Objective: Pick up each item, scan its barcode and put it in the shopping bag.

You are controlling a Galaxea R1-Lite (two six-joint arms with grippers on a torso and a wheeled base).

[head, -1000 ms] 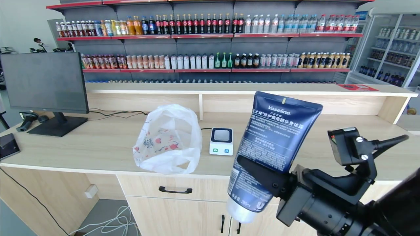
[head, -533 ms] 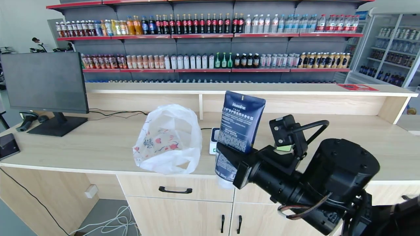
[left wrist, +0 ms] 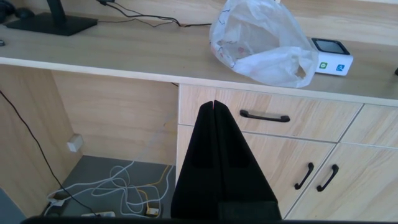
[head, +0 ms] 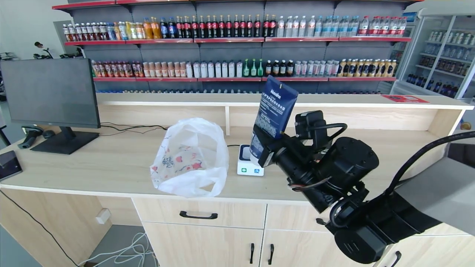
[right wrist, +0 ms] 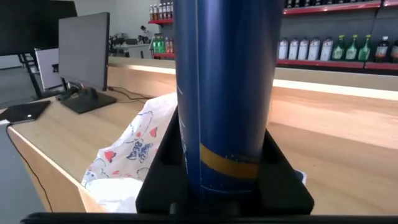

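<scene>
A dark blue lotion tube (head: pixel 274 111) stands upright in my right gripper (head: pixel 268 150), which is shut on its lower part just above the white barcode scanner (head: pixel 248 165) on the wooden counter. The tube's cap end points down at the scanner. In the right wrist view the tube (right wrist: pixel 224 93) rises between the black fingers (right wrist: pixel 161 168). A translucent shopping bag (head: pixel 191 159) with red prints lies open on the counter, left of the scanner. My left gripper (left wrist: pixel 214 109) hangs shut below the counter front, with the bag (left wrist: pixel 261 40) and scanner (left wrist: pixel 333 56) beyond it.
A black monitor (head: pixel 50 94) stands at the counter's left end, with a handheld scanner (head: pixel 29 136) and a dark device (head: pixel 9 165) near it. A raised ledge (head: pixel 282 102) runs behind the counter. Drawers and cabinet doors (head: pixel 198 215) sit below. Drink shelves fill the background.
My right arm has carried the tube forward and left, from near the counter's front edge to just over the scanner, turning it more upright. The bag and the scanner have stayed put.
</scene>
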